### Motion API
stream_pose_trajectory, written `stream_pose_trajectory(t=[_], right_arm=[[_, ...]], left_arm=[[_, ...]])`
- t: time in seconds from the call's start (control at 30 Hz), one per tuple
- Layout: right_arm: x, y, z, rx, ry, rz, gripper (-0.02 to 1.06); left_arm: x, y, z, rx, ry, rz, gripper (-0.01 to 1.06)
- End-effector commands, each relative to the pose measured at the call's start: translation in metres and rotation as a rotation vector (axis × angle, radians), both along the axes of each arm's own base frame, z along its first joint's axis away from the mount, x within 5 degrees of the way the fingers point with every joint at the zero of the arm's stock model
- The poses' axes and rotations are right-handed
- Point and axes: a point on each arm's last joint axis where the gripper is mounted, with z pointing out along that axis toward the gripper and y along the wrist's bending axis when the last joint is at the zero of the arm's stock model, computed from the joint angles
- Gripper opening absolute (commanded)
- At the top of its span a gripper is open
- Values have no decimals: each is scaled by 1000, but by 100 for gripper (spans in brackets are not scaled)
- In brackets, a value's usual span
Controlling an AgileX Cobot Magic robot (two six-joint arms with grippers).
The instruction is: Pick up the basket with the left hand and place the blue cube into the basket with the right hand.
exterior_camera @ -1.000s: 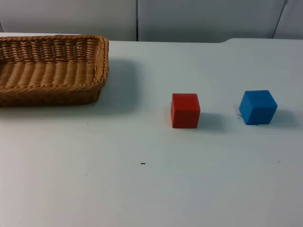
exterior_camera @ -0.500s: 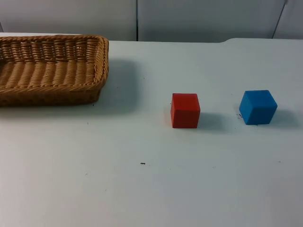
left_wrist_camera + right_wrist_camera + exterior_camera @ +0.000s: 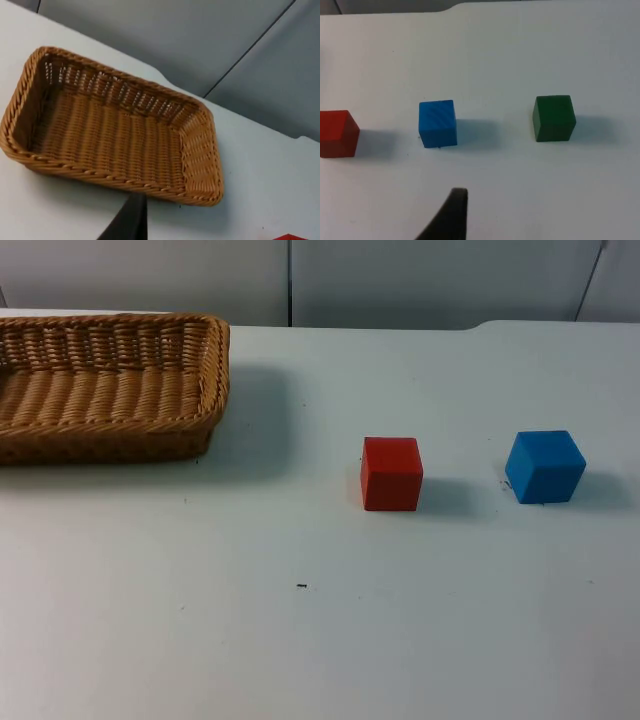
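1. Overhead, the wicker basket (image 3: 105, 385) sits on the white table (image 3: 300, 640) toward 10 o'clock, its left part cut off by the frame edge, its back rim close to the grey partition wall (image 3: 400, 280).
2. Basket stands flat on the table, nothing inside it; the left wrist view confirms a bare woven floor (image 3: 110, 135).
3. Red cube (image 3: 391, 473) lies just right of centre, about 3 o'clock from the middle of the table, well apart from the basket.
4. Blue cube (image 3: 544, 466) rests further out at 3 o'clock, near the red cube but not touching it; one corner is turned toward the camera.
5. Right wrist view: red cube, blue cube (image 3: 437, 123) and a green cube (image 3: 554, 118) stand in a row, the blue one between the other two, gaps on both sides.
6. Left gripper (image 3: 127, 222): one black fingertip shows, hovering over bare table just short of the basket's near rim, not touching it. Whether the fingers are spread or pressed together, I cannot tell.
7. Right gripper (image 3: 449, 215): one black fingertip over bare table, short of the blue cube and clear of it. Finger spacing here I cannot tell either.
8. Neither gripper holds anything that can be seen; all three cubes rest on the table.
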Motion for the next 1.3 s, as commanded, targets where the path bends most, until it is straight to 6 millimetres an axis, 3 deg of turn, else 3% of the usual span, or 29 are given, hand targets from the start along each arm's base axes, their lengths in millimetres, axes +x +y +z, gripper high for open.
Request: stream_pose_trajectory(t=[0.0,0.1,0.13,0.3,0.33,0.43,0.47,0.6,0.63,0.77,1.27], right_arm=[[2,-1,3,-7,-23,-3,105],[2,-1,3,-2,-25,-3,105],[2,-1,3,-2,-25,-3,105],[2,-1,3,-2,-27,-3,104],[2,-1,3,-2,-27,-3,104],[2,-1,3,-2,-29,-3,104],[2,-1,3,-2,-29,-3,104],[2,-1,4,-2,-35,-3,104],[2,-1,4,-2,-35,-3,104],[3,0,4,16,-42,-2,104],[4,5,6,8,-66,41,104]], left_arm=[[17,0,-9,-35,29,26,105],[44,0,-23,-80,101,40,105],[44,0,-23,-80,101,40,105],[94,-2,-49,-233,234,83,104],[94,-2,-49,-233,234,83,104],[119,-6,-71,-309,321,85,104],[119,-6,-71,-309,321,85,104],[137,-11,-115,-429,455,166,104],[137,-11,-115,-429,455,166,104],[144,-8,-145,-493,521,300,104],[194,-8,-178,-605,539,391,104]])
